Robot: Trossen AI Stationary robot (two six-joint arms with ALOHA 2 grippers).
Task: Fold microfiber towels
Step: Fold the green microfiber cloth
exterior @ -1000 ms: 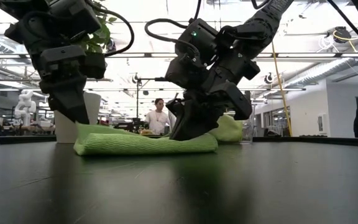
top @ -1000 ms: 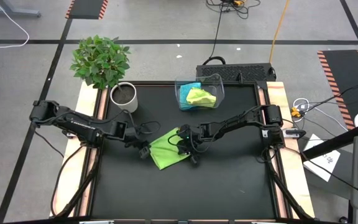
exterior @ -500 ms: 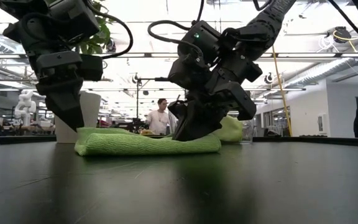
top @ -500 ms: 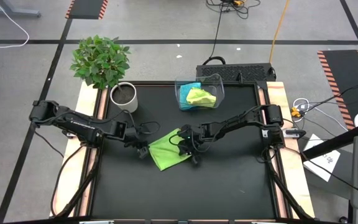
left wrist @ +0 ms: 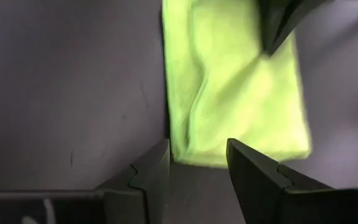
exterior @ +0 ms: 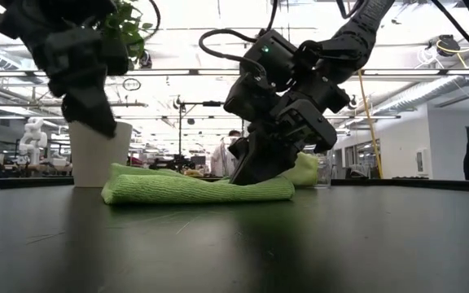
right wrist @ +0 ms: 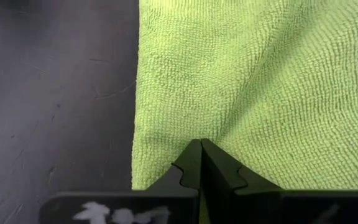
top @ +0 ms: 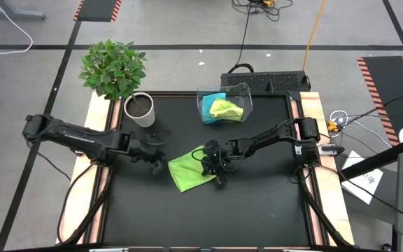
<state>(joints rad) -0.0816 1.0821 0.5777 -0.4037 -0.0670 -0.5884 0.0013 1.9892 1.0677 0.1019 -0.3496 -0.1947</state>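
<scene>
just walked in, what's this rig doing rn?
It's folding microfiber towels. A lime-green fuzzy towel lies folded on the black table. The right claw is shut, tip pressed down on the towel. The left claw is open, just off the towel's edge and above the table. Another lime-green towel and a turquoise-blue one sit in the clear plastic bin.

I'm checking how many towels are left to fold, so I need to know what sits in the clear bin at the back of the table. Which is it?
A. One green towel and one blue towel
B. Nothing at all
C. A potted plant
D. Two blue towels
A: the high view shows a green towel and a blue towel bunched together inside the clear bin.
</scene>
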